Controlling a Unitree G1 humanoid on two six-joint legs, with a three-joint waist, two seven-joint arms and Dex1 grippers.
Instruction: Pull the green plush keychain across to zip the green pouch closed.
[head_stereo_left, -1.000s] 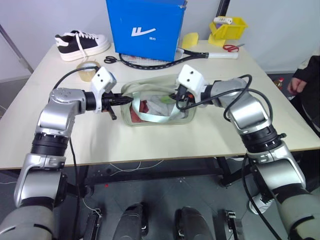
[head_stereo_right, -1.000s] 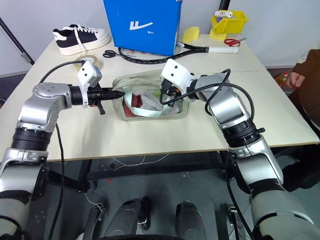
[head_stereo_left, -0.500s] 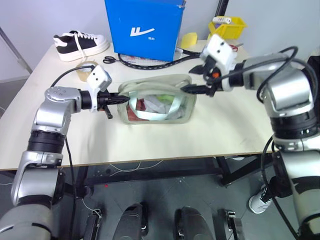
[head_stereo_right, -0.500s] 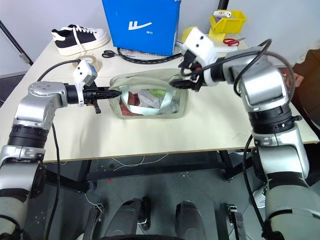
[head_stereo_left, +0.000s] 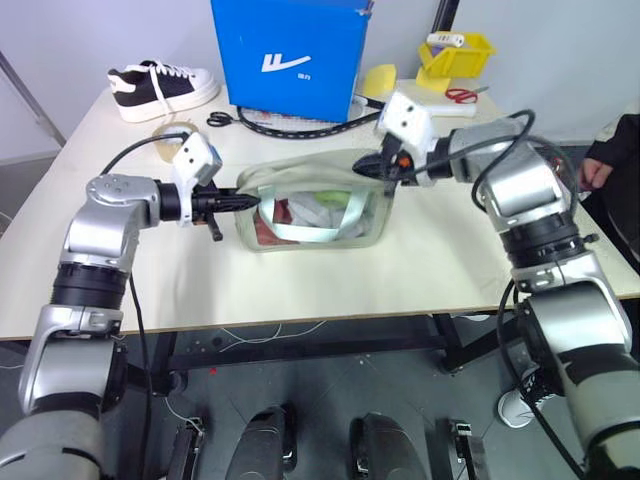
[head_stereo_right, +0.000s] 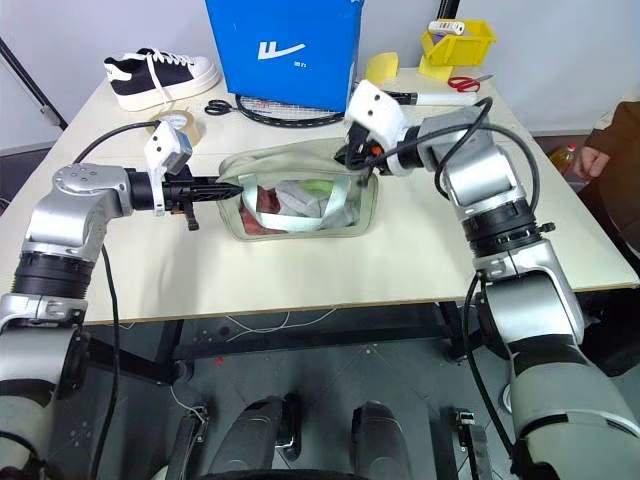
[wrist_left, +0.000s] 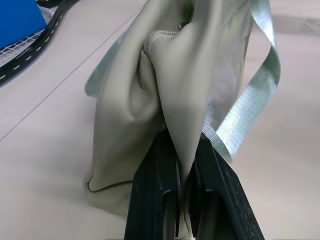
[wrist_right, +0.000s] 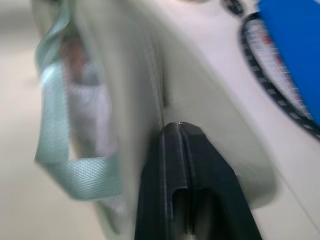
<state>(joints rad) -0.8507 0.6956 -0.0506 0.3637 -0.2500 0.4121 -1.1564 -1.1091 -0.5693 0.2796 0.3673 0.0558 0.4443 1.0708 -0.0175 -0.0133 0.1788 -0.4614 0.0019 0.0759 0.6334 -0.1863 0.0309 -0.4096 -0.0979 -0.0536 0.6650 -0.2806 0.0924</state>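
The pale green pouch (head_stereo_left: 315, 210) lies mid-table with its clear window facing me and its strap (head_stereo_left: 330, 222) looped across the front. My left gripper (head_stereo_left: 250, 200) is shut on the fabric of the pouch's left end, which is pinched between its fingers (wrist_left: 165, 170). My right gripper (head_stereo_left: 370, 172) is shut, and its tips (wrist_right: 175, 127) rest against the zipper line (wrist_right: 159, 85) at the pouch's top right corner. A small lime-green patch, apparently the green plush keychain (head_stereo_right: 318, 185), shows near the pouch's top middle, left of the right gripper and apart from it.
Behind the pouch stand a blue box (head_stereo_left: 290, 55) and a racket (head_stereo_left: 320, 122). A sneaker (head_stereo_left: 160, 85), black scissors (head_stereo_left: 220, 118) and a tape roll (head_stereo_left: 172, 140) are at the back left. A yellow bin (head_stereo_left: 455, 55) and red scissors (head_stereo_left: 462, 95) sit at the back right. A person's hand (head_stereo_left: 598, 172) is at the right edge.
The right gripper left the pouch's middle, opened and swung out to the right, then came back shut at the pouch's top right corner. The left gripper kept its hold and place.
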